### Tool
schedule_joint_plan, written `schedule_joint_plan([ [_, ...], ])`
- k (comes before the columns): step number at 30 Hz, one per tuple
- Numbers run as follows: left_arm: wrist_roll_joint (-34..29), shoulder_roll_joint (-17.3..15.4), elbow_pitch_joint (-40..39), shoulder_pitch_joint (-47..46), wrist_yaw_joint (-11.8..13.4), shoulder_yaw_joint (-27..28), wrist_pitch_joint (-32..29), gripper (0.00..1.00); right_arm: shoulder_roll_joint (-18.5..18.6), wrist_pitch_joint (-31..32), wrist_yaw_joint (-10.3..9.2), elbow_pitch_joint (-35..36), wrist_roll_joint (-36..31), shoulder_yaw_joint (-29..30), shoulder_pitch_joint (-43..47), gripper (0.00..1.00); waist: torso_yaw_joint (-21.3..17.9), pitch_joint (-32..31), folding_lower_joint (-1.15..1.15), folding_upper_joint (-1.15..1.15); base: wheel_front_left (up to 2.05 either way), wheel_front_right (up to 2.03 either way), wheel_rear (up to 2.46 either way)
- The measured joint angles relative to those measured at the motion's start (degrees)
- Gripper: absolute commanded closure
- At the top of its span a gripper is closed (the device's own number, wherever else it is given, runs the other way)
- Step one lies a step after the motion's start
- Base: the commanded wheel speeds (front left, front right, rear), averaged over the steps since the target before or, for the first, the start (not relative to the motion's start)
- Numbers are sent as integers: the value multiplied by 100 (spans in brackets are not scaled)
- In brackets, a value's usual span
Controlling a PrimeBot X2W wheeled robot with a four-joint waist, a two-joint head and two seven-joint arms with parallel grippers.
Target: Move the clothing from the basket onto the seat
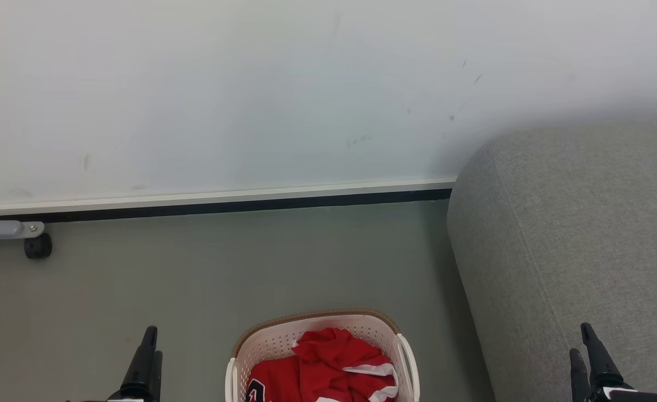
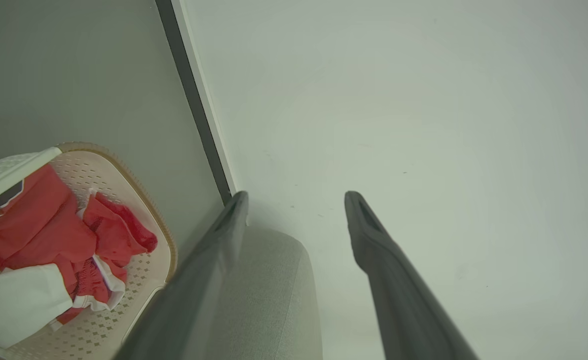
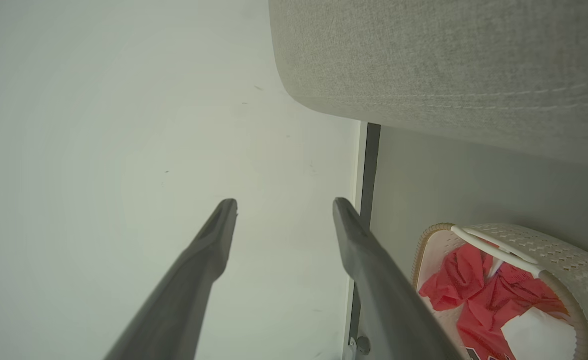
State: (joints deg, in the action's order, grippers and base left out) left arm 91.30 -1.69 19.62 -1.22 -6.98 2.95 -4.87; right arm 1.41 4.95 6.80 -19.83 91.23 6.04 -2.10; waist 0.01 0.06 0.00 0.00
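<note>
Clothing [image 1: 328,365] heaped inside basket [image 1: 275,340] on grey floor [image 1: 194,268], just beside rounded end of seat [image 1: 574,234]; left gripper [image 2: 297,197] and right gripper [image 3: 285,202] flank basket, clear of it; both sets of fingers spread wide, holding nothing.

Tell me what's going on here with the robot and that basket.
Nothing has been picked up yet. The red clothing lies bunched in the basket, which stands on the floor beside the grey sofa. The robot's left gripper and right gripper are both open and empty, held to either side of the basket, touching nothing. The clothing is meant for the sofa, and that move has not begun.
</note>
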Motion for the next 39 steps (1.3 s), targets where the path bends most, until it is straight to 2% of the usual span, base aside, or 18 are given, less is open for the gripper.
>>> schedule_joint_plan([
  [7, -225, -2, -82, -6, 53, -102, 123, 0, 2, -119, -33, 101, -170, -35, 12, 0, 0, -3, 0, 0, 0, 0, 0],
  [14, -712, -5, -238, -66, 202, -185, 265, 0, 3, -264, -211, 288, -611, -109, 29, 0, -1, -5, 0, 0, 0, 0, 0],
  [24, -1667, -12, -477, -120, 397, -388, 465, 0, 15, -482, -379, 587, -1658, -367, 31, 0, -7, 0, 0, 0, 0, 0, 0],
  [39, -3345, -175, -690, -186, 608, -800, 791, 0, 244, -809, -608, 844, -3257, -855, 31, 0, -8, -15, 0, 0, 0, 0, 0],
])
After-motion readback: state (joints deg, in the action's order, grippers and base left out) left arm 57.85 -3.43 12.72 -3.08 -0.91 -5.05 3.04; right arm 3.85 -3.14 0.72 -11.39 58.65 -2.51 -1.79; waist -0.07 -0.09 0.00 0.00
